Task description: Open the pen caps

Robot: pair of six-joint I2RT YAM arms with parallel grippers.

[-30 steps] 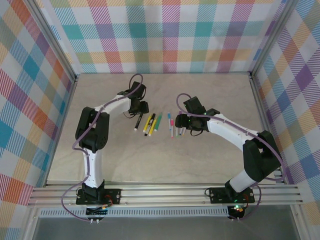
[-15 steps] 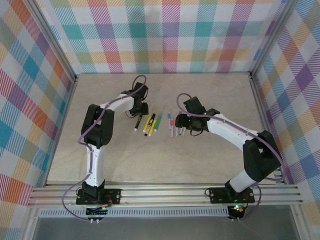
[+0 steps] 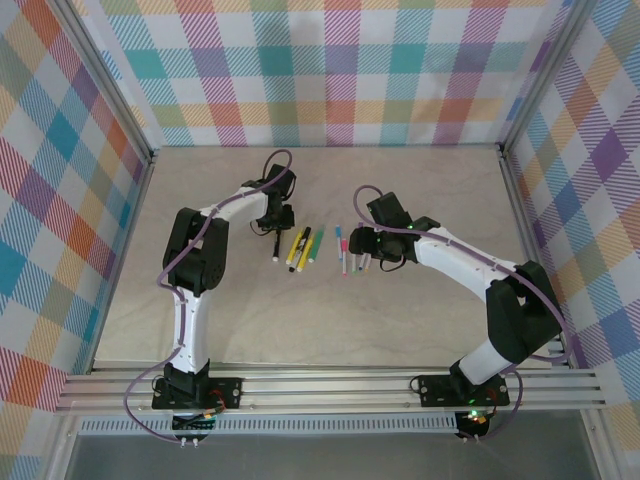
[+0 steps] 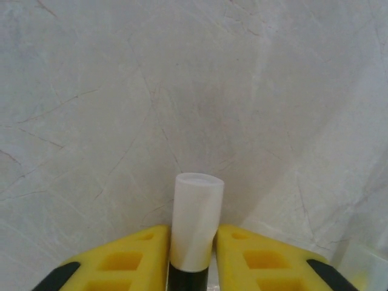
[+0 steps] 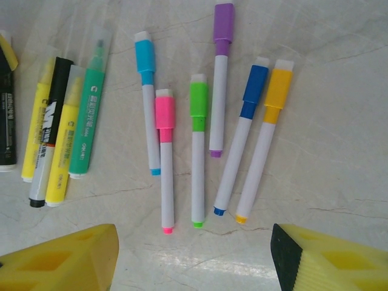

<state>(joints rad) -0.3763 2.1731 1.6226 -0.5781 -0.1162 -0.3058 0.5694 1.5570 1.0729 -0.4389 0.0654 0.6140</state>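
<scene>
In the left wrist view my left gripper is shut on the black pen, its yellow fingers pressing either side just below the pen's white end. From above, that gripper sits over the black pen, which lies on the table. My right gripper hangs open above a row of slim white pens with their pen caps on: light blue, pink, green, purple, dark blue and yellow-orange. In the top view it hovers by those pens.
Thicker highlighters lie between the two arms: two yellow, one black, one green, also seen from above. Checked walls and metal rails enclose the pale table.
The left arm shifted its elbow and settled over the black pen, and its jaws closed in around the pen. The right arm and the rows of pens stayed where they were.
</scene>
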